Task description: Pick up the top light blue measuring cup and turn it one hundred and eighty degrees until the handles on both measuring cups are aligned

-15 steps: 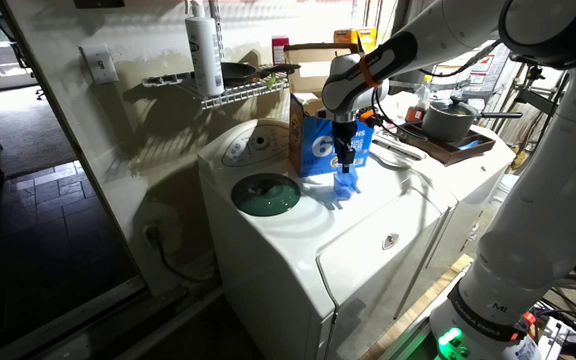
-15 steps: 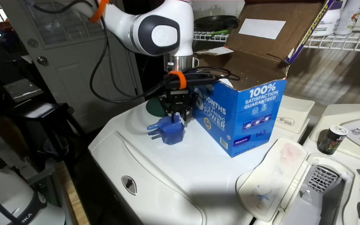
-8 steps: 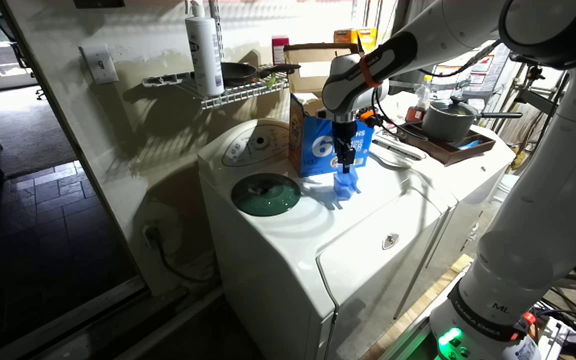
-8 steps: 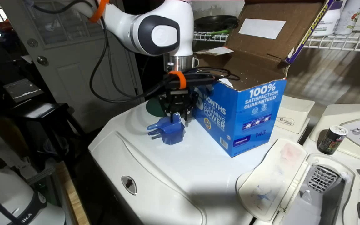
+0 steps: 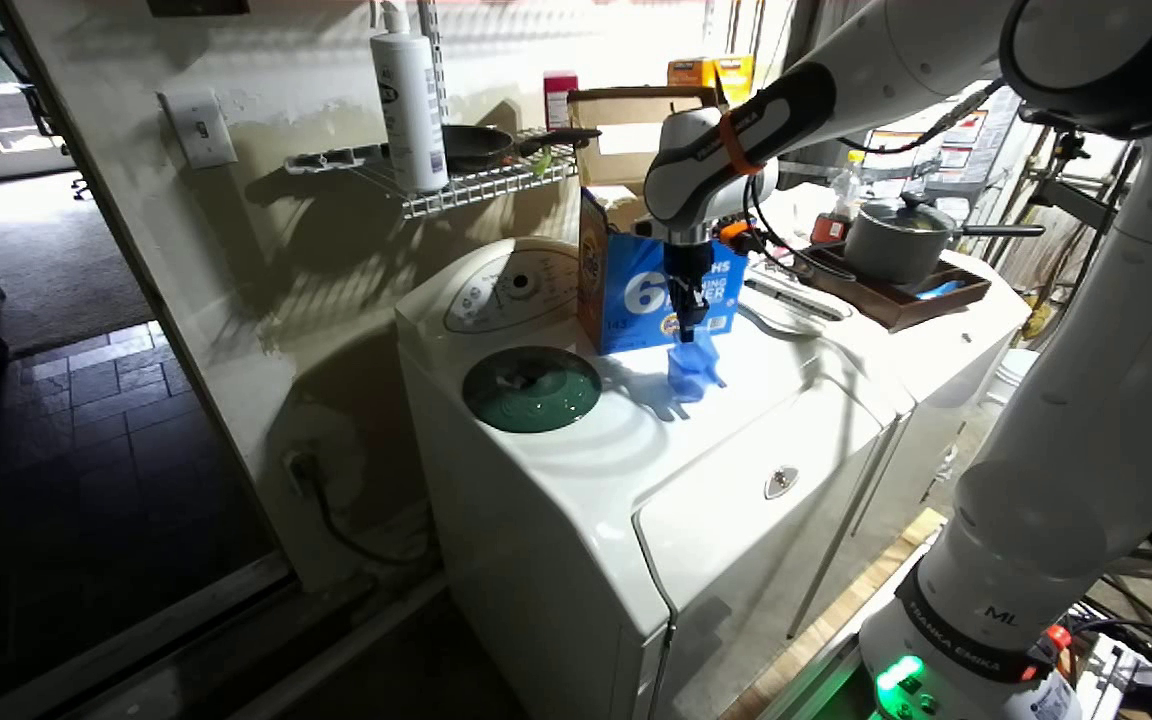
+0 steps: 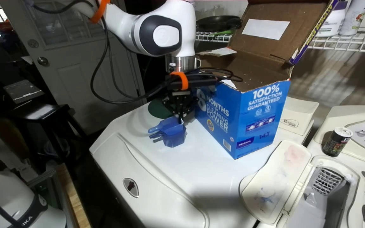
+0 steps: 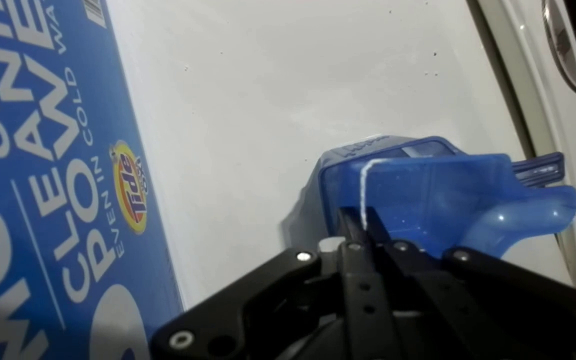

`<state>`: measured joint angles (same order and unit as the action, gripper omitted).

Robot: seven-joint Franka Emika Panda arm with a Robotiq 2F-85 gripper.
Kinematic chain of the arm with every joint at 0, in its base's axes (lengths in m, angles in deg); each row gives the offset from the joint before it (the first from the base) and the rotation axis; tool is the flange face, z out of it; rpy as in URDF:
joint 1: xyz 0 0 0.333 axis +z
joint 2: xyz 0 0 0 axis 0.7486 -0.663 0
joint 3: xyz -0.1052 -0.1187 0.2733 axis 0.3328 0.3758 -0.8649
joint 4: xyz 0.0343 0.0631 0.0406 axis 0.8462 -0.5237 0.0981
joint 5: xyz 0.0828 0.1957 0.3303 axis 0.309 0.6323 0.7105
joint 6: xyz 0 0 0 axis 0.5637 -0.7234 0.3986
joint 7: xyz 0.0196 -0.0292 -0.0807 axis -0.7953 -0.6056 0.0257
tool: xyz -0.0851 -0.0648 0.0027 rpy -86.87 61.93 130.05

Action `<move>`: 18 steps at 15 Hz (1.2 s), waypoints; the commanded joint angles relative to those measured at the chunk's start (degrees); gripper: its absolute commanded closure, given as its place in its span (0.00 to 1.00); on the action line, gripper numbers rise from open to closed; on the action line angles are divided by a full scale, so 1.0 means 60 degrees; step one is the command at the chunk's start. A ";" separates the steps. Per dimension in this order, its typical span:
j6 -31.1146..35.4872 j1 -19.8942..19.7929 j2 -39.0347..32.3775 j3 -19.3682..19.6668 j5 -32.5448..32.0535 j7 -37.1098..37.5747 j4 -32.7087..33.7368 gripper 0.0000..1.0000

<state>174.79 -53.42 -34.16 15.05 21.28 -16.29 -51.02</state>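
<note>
The top light blue measuring cup (image 7: 433, 192) sits nested in the mouth of the lower measuring cup (image 7: 360, 149) on the white washer lid. Its handle (image 7: 543, 207) and the lower handle (image 7: 540, 170) point the same general way, slightly fanned apart. In an exterior view the top handle (image 6: 155, 129) lies just above the lower handle (image 6: 155, 135). My gripper (image 7: 359, 212) is shut on the top cup's rim, on the side away from its handle. It comes from above in both exterior views (image 5: 688, 338) (image 6: 181, 121). The lower cup (image 6: 174, 139) rests on the lid.
A large open blue box (image 6: 265, 120) stands close beside the cups and gripper. It also borders the wrist view (image 7: 68, 150). A green disc (image 5: 532, 390) lies on the lid. A wooden tray with a pot (image 5: 896, 240) stands farther along.
The gripper fingers, apart a moment ago, have closed together on the top cup's rim. The cups have shifted very slightly, and the top cup's rim sits a little differently.
</note>
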 commanded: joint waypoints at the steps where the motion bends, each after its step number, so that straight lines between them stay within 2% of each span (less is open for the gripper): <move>1: -0.0148 0.0035 0.0158 -0.0077 -0.0065 -0.0204 -0.0208 0.99; 11: -0.0592 0.0057 0.0005 -0.0113 -0.0079 -0.0557 -0.0046 0.99; 18: -0.0496 0.0032 -0.0119 -0.0083 -0.0107 -0.0562 -0.0002 0.99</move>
<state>172.55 -53.37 -33.92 14.78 21.28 -18.60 -50.96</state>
